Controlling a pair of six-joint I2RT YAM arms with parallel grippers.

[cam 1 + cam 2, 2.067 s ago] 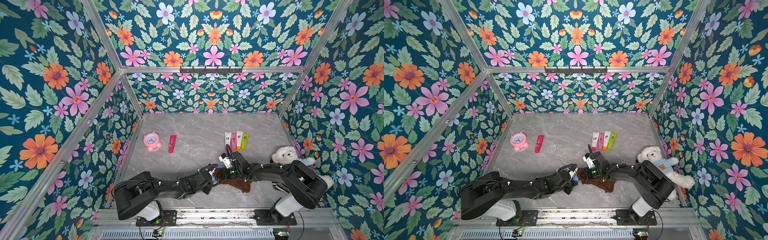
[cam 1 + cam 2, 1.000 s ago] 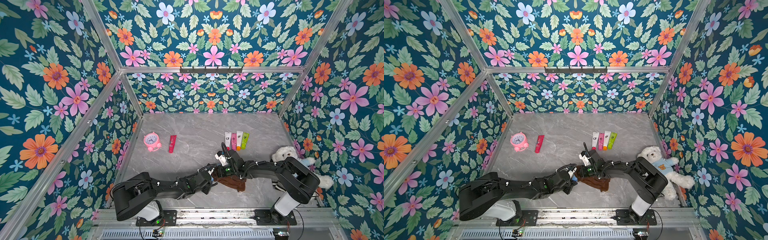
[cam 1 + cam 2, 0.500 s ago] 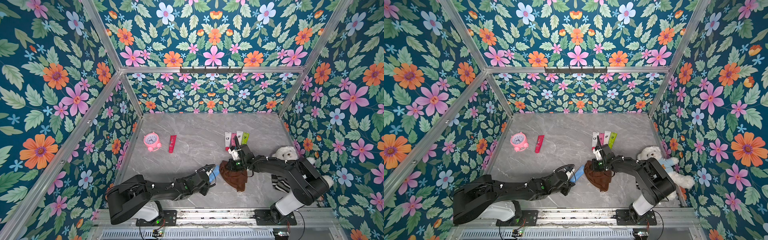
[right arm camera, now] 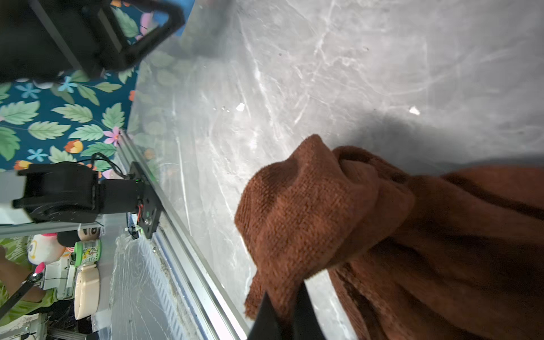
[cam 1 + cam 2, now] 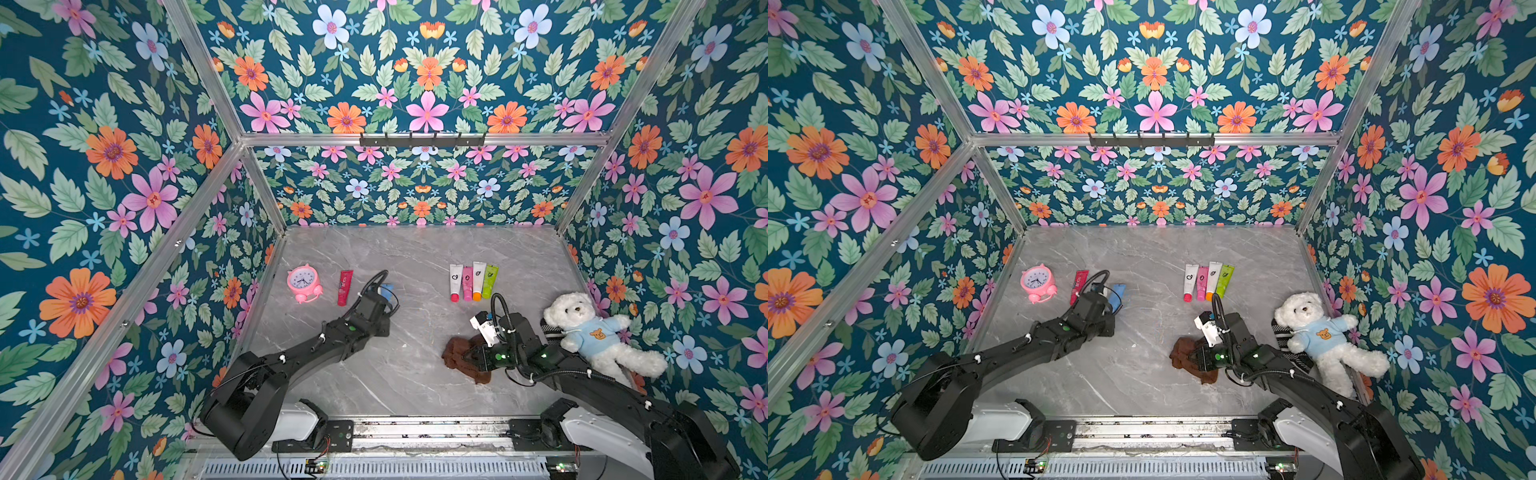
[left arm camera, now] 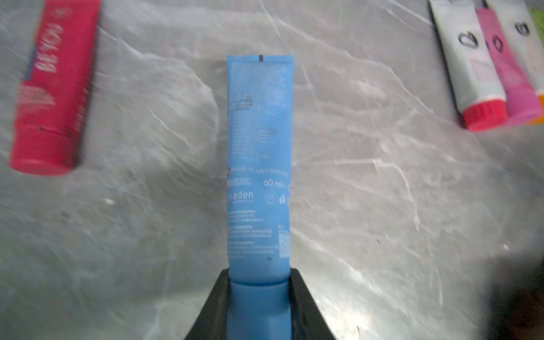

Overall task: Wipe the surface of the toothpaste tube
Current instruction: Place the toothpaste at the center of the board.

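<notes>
Toothpaste tube (image 6: pixel 259 164) sits in left jaws, brown cloth (image 4: pixel 309 212) in right jaws.

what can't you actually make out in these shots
- blue tube: its cap end is cut off by the left wrist view's edge, between the left tool's fingers. In both top views the left arm hides most of it.
- Its small print: blurred.
- right tool: where it pinches the brown cloth is lost in the folds, right wrist view.
- Striped item: mostly hidden under the teddy bear.
</notes>
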